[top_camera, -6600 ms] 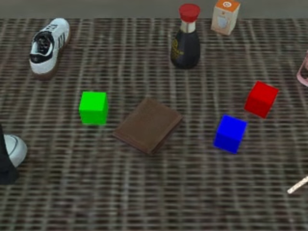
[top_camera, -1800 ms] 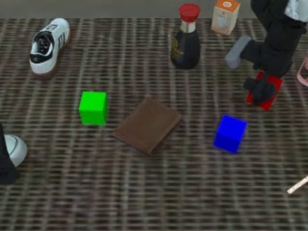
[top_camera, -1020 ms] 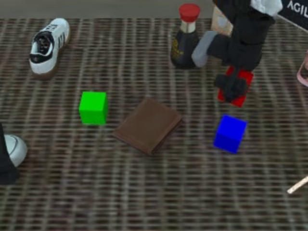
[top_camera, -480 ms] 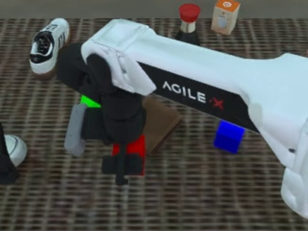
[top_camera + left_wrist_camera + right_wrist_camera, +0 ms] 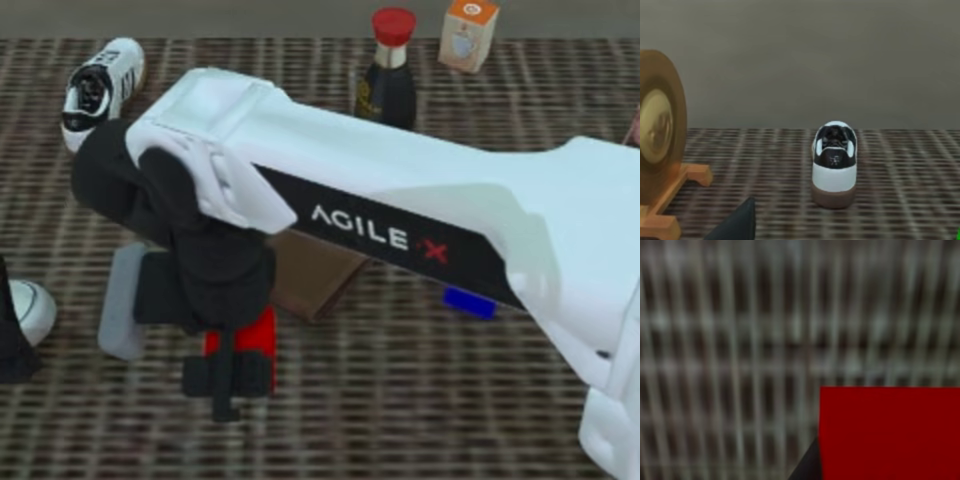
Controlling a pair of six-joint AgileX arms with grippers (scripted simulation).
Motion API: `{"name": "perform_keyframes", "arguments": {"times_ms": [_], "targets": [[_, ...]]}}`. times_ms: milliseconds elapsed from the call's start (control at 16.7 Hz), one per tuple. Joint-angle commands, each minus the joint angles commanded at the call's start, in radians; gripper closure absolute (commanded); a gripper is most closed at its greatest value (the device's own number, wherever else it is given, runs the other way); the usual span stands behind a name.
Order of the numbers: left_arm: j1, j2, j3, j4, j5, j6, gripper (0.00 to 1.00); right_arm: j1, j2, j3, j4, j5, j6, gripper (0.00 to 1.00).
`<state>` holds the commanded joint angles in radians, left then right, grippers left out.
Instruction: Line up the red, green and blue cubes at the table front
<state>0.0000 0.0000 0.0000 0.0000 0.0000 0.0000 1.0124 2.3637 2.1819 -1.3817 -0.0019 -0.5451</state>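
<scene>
Top view: right gripper [image 5: 228,375] clenched on red cube [image 5: 252,332], just front-left of brown pad [image 5: 315,280]. Blue cube [image 5: 470,301] right of pad, mostly under arm. Green cube hidden. Left arm parked at table's left edge.

Left wrist view: sneaker [image 5: 835,163], wooden disc stand [image 5: 657,150]; left fingers' state cannot tell.

Right wrist view: red cube [image 5: 890,432] above table [image 5: 740,340]. Judged light, rigid, smooth-faced; pinch opposite flat sides.

Woven wicker-look table [image 5: 400,400], glossy bottle [image 5: 387,95], matt red cube [image 5: 250,332]

White arm [image 5: 420,200], black "AGILEX"-lettered band
</scene>
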Motion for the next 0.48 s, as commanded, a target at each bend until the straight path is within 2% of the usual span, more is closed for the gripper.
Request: {"name": "perform_keyframes", "arguments": {"times_ms": [480], "targets": [[0.000, 0.000, 0.000, 0.000, 0.000, 0.000, 0.00, 0.003, 0.014, -0.231, 0.250, 0.001, 0.001, 1.00]]}}
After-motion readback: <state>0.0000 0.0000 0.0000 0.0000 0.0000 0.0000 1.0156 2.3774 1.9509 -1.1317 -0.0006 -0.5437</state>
